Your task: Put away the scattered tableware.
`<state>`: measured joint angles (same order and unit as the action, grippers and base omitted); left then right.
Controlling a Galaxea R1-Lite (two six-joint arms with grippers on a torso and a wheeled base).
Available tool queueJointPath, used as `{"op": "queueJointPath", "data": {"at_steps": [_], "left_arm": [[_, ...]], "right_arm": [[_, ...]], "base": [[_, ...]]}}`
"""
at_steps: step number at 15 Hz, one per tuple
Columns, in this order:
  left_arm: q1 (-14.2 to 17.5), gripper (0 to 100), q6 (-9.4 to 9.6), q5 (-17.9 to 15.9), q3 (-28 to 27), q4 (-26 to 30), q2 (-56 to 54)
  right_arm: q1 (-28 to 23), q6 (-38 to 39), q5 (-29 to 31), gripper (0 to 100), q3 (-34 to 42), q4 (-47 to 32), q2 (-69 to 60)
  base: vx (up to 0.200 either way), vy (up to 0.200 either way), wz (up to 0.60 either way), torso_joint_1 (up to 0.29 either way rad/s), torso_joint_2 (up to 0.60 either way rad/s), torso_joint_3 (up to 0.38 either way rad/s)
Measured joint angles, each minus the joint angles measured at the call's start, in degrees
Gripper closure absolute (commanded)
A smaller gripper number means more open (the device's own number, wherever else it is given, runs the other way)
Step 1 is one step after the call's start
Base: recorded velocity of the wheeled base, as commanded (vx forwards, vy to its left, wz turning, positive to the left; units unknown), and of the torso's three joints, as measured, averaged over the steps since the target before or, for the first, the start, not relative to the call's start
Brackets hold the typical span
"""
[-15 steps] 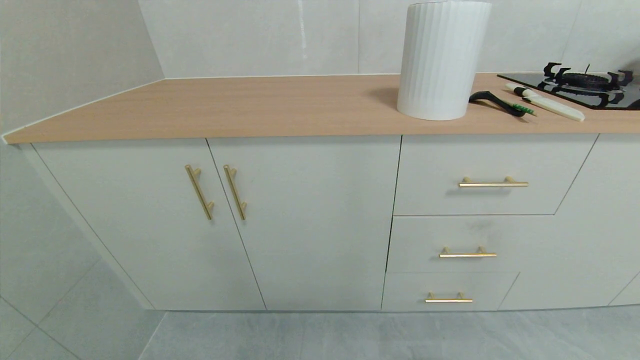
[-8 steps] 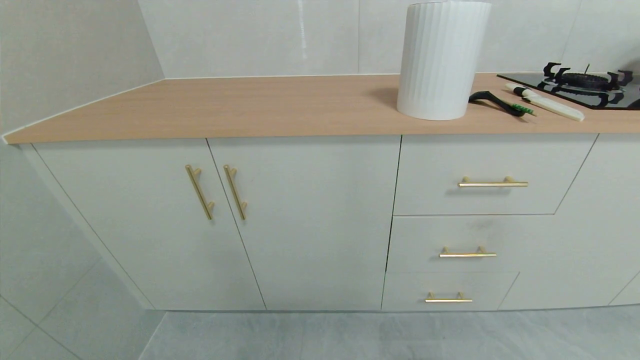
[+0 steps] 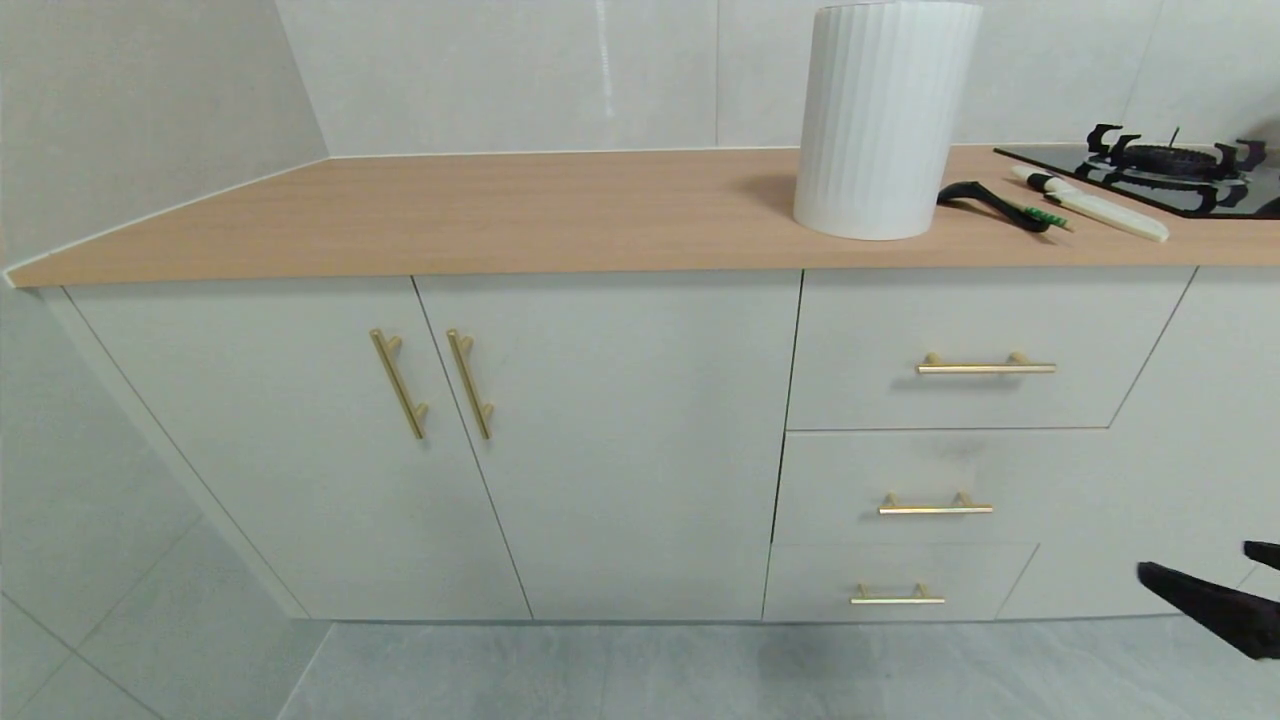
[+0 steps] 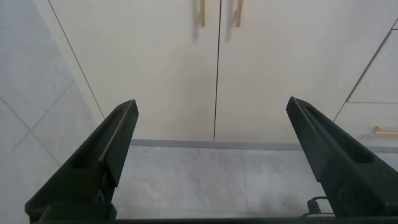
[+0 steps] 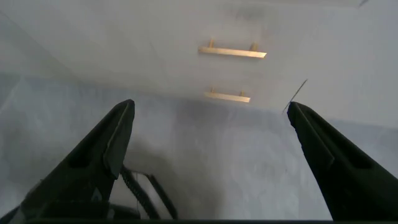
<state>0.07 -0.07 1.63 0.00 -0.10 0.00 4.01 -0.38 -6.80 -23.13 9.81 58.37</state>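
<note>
A black-handled utensil [image 3: 993, 203] with a green end and a white knife [image 3: 1100, 211] lie on the wooden countertop [image 3: 500, 215] at the right, beside a tall white ribbed container [image 3: 880, 120]. My right gripper [image 3: 1200, 562] is open, low at the right in front of the bottom drawers; in the right wrist view the right gripper [image 5: 210, 106] faces two brass drawer handles [image 5: 232, 52]. My left gripper [image 4: 210, 106] is open with nothing in it, low over the floor and facing the double cabinet doors [image 4: 217, 68].
A black gas hob [image 3: 1170, 165] sits at the counter's far right. Below are two cabinet doors with brass handles [image 3: 432, 384] and three drawers [image 3: 985, 368]. The wall corner [image 3: 150, 110] closes the left side. Grey tiled floor [image 3: 700, 670] lies in front.
My right gripper has come into the head view at the lower right, near the bottom drawers. Nothing on the counter has moved.
</note>
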Motion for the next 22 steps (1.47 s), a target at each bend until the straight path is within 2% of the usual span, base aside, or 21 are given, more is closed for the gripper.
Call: {"op": "queueJointPath", "data": {"at_steps": [5,7,9,12,16,22], "left_arm": [[0.00,0,0.00,0.00,0.00,0.02,0.00],[-0.02,0,0.00,0.00,0.00,-0.01,0.00],[0.00,0,0.00,0.02,0.00,-0.01,0.00],[0.00,0,0.00,0.00,0.00,0.02,0.00],[0.00,0,0.00,0.00,0.00,0.02,0.00],[0.00,0,0.00,0.00,0.00,0.00,0.00]], "right_arm": [[1.26,-0.28,0.57,0,-6.67,15.17,30.99],[1.44,-0.40,1.41,0,-9.20,22.35,40.83],[1.52,-0.44,2.51,0,-12.84,26.23,49.13],[1.19,-0.40,3.55,0,-15.48,32.06,56.43],[0.65,-0.41,9.09,0,-15.81,43.01,62.79],[0.45,-0.22,12.30,0,-17.58,50.97,70.55]], "base": [[0.000,0.000,0.00,0.000,0.00,0.000],[0.000,0.000,0.00,0.000,0.00,0.000],[0.000,0.000,0.00,0.000,0.00,0.000],[0.000,0.000,0.00,0.000,0.00,0.000],[0.000,0.000,0.00,0.000,0.00,0.000],[0.000,0.000,0.00,0.000,0.00,0.000]]}}
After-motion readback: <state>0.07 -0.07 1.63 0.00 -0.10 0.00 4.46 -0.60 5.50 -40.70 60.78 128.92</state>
